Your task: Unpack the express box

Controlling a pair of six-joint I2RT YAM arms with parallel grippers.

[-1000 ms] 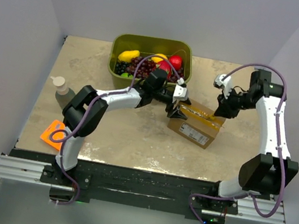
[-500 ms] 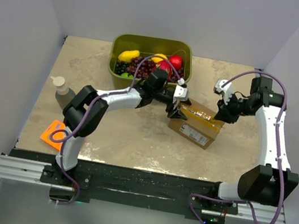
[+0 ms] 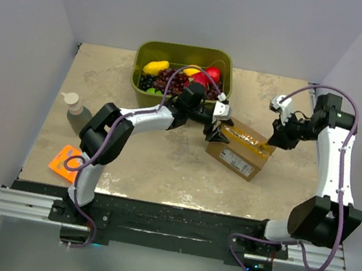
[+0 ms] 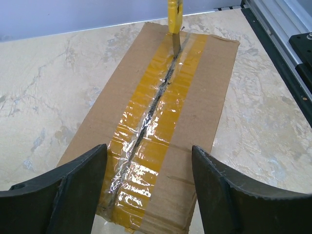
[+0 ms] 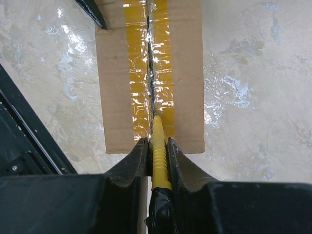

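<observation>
Slitting the box open
The right gripper clamps a yellow cutter on the tape seam; the left gripper straddles the box end, jaws wide, likely steadying it.

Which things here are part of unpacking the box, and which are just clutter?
In use: taped box, yellow knife in the right pincer, left pincer open over the box's end.
Lying about: fruit tub, bottle, flat orange box.
</observation>
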